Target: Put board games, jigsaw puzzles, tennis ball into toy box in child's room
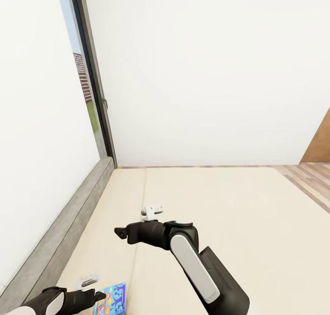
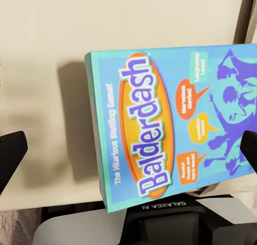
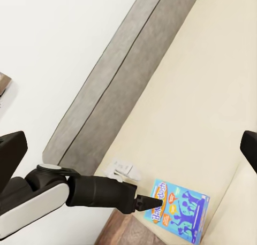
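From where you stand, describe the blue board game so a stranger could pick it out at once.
Start at the bed, a wide beige mattress against the white wall with a low grey headboard along one side. Near the mattress edge closest to the robot, by the left gripper, lies a flat box. It is the blue board game, bright turquoise with "Balderdash" on an orange oval and purple figures.

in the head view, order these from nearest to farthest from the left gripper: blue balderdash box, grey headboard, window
1. Blue Balderdash box: right at the left gripper tips, on the bed's near edge.
2. Grey headboard: along the wall on the robot's left side, running away from it.
3. Window: up beyond the headboard's far end.
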Motion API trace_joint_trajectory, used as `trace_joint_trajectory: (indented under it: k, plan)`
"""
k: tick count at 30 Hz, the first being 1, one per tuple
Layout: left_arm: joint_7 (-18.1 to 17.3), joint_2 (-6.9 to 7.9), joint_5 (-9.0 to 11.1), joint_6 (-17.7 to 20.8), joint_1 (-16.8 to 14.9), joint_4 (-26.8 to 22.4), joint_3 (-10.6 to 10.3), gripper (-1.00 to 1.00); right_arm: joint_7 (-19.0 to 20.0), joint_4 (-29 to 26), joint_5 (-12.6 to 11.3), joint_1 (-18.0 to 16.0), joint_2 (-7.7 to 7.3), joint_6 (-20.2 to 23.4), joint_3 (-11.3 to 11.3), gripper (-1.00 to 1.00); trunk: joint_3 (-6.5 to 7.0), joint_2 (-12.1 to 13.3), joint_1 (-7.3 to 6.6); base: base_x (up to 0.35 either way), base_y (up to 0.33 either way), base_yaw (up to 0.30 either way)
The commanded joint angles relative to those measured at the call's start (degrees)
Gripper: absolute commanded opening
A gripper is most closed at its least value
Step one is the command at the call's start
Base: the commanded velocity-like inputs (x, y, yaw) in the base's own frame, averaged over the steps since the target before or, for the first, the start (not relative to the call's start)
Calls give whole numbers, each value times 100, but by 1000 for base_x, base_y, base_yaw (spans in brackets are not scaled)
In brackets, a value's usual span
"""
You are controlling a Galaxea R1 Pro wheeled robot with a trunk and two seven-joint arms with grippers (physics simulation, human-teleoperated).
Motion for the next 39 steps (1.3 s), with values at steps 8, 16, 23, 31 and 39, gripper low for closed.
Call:
trace_joint_trajectory:
  k: [8, 16, 23, 31, 39]
  plan:
    - [-6, 3, 60, 31, -2, -8, -38, 100, -46, -7, -57, -5, 1, 10, -9, 100, -6, -4, 0, 0, 0, 0]
    - [-6, 2, 60, 24, -2, -8, -42, 100, -42, -3, -57, -5, 1, 10, -10, 100, -6, -4, 0, 0, 0, 0]
    - [-6, 2, 60, 29, -2, -8, -42, 100, -43, -2, -57, -5, 1, 10, -10, 100, -78, -164, 88, 0, 0, 0]
    - [-6, 2, 60, 26, -2, -8, -42, 100, -38, 0, -57, -5, 1, 10, -10, 100, -78, -164, 88, 0, 0, 0]
    - [-6, 2, 60, 25, -2, -8, -42, 100, -36, -2, -57, -5, 1, 10, -4, 100, -132, -284, 154, 0, 0, 0]
